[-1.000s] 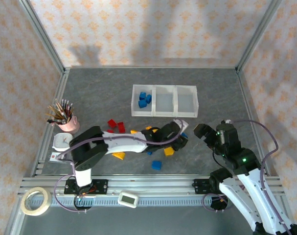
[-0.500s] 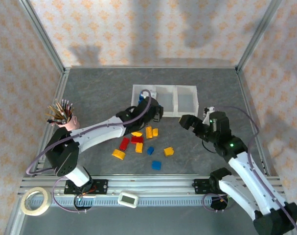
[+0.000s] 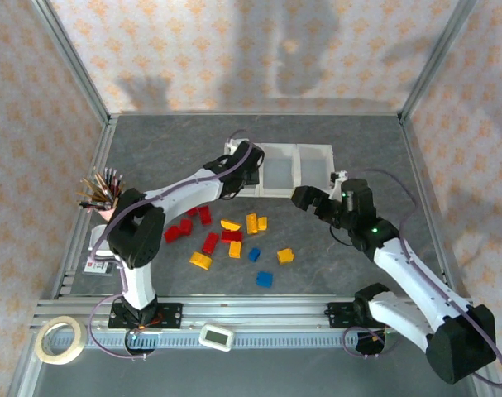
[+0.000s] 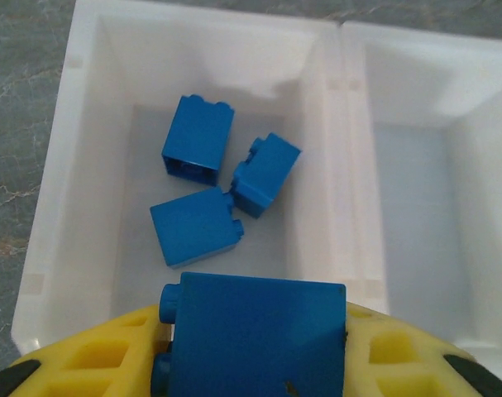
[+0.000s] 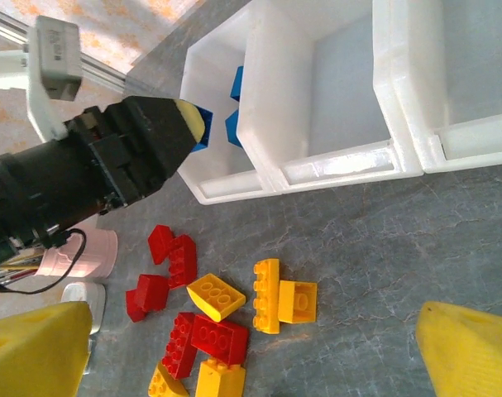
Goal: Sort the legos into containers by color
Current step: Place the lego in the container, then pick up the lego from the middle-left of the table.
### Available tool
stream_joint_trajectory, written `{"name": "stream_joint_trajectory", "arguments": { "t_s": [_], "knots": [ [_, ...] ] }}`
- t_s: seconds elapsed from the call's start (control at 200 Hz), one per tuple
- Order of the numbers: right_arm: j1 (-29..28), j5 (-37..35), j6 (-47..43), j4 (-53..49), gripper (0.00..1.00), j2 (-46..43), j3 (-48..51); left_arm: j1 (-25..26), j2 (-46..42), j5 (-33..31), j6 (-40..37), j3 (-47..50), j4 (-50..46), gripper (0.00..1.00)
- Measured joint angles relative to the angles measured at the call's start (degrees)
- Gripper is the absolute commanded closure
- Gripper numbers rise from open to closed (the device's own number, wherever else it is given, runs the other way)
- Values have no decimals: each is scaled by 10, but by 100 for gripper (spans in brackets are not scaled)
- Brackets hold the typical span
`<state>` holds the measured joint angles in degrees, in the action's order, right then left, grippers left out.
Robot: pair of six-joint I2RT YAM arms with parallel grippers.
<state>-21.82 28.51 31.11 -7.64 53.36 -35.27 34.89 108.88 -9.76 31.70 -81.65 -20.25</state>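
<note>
clamping a blue brick in my left gripper over the left bin holding three blue bricks; my right gripper gapes wide.

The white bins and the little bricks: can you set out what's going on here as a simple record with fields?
Left end effector: shut on a blue plastic brick, over the left white translucent bin
Left bin contents: three loose blue bricks
Middle bin and right bin: nothing seen inside
Right end effector: open, holding nothing, near the bins
Grey table: unsorted bricks in red, yellow-orange and blue
Far left: pink cup of pencils
</note>
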Motion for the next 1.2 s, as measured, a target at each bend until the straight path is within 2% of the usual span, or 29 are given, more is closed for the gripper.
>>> {"name": "stream_joint_trajectory", "arguments": {
  "t_s": [0.185,0.305,0.41,0.681,0.776,0.971,1.081,1.201],
  "knots": [
    [0,0,-2,5,0,4,1,-8,52,-11,-2,-38,-30,50],
    [-1,0,-2,7,0,4,1,-8,59,-15,-4,-50,-42,43],
    [-2,0,-3,7,0,4,1,-8,60,-22,-7,-64,-51,39],
    [-4,0,-5,7,0,4,1,-8,54,-27,-7,-66,-59,40],
    [-7,1,-10,7,0,5,0,-8,19,-26,-6,-33,-59,41],
    [-29,1,-25,6,0,24,0,-2,-108,-12,2,51,-51,41],
    [-45,0,-36,2,0,39,0,21,-163,-6,20,97,-43,41],
    [-63,0,-50,-14,0,47,0,67,-197,2,47,146,-42,40]
  ]
}}
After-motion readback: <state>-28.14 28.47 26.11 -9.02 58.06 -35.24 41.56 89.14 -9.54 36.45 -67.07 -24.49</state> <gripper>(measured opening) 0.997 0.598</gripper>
